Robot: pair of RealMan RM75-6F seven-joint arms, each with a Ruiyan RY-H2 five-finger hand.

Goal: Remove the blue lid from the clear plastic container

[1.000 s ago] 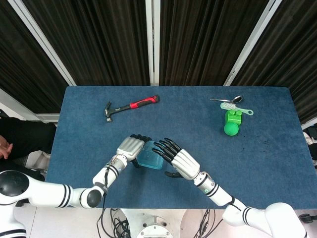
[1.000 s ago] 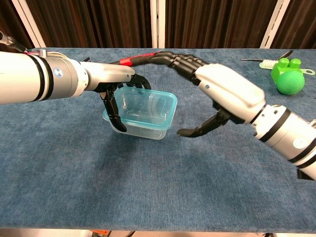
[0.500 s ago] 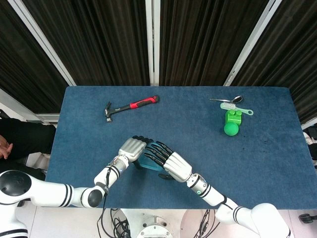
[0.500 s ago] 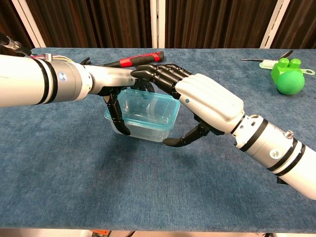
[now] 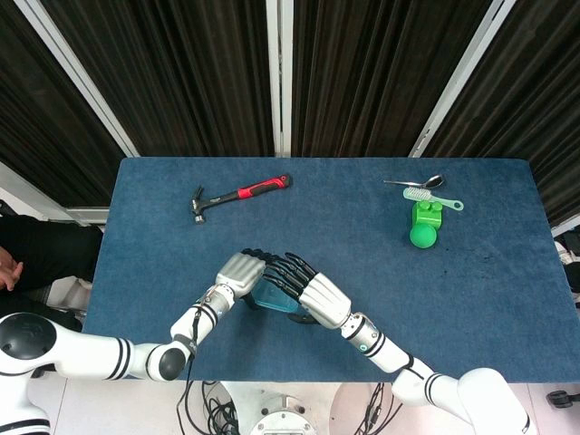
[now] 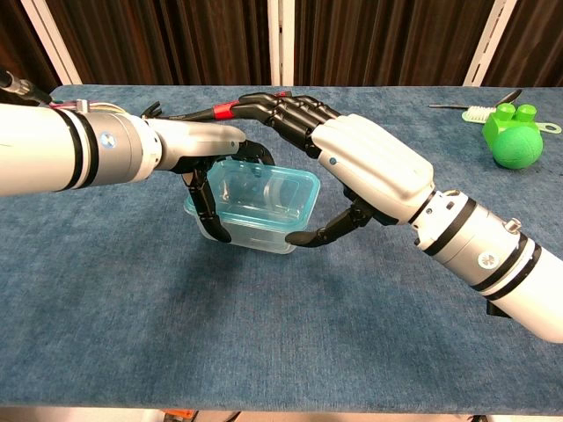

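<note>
The clear plastic container [image 6: 251,227] [image 5: 270,297] stands near the table's front edge, with its blue lid [image 6: 264,187] on top. My left hand [image 6: 198,141] [image 5: 239,270] grips its left end, thumb down the near wall and fingers behind the far rim. Arched over the lid from the right is my right hand [image 6: 369,167] [image 5: 317,295], its fingers [image 6: 277,107] spread above the far edge. Its thumb tip touches the container's near right corner. In the head view both hands hide most of the container.
A red-handled hammer [image 5: 240,195] [image 6: 230,109] lies behind the container at the back left. A green toy [image 5: 423,224] [image 6: 515,136], a brush [image 5: 433,196] and a spoon [image 5: 415,183] lie at the back right.
My right hand has swung in from the right and now arches over the lid, its thumb reaching the near right corner. My left hand keeps its grip on the container.
</note>
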